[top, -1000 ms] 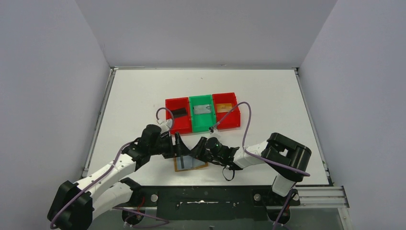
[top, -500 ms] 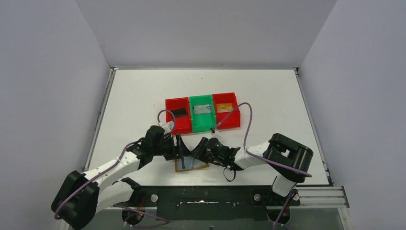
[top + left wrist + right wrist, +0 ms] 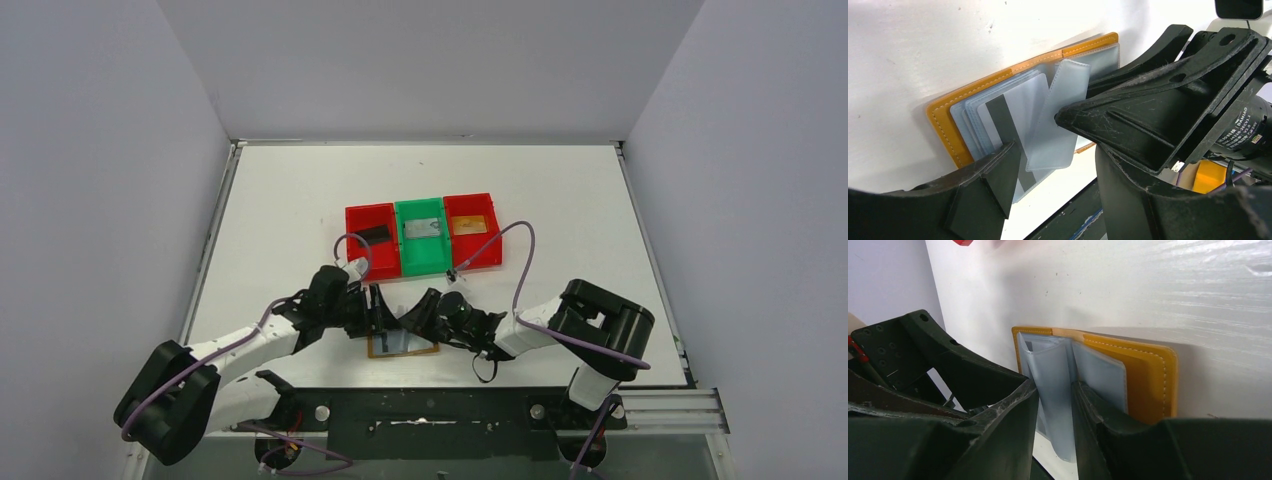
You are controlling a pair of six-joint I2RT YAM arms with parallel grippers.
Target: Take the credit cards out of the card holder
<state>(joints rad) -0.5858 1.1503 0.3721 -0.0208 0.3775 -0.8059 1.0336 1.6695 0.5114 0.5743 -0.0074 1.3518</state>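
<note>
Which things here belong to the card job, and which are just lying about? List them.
Job in hand: card holder, lying open; its clear sleeve; striped card; left gripper; right gripper; left red bin; green bin; right red bin.

Lying about: nothing.

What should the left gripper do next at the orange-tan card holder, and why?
Probably close the left gripper on the pale card with a dark stripe and draw it out: its open jaws stand at that card's lower edge in the orange-tan card holder, while the right gripper straddles a translucent sleeve.
</note>
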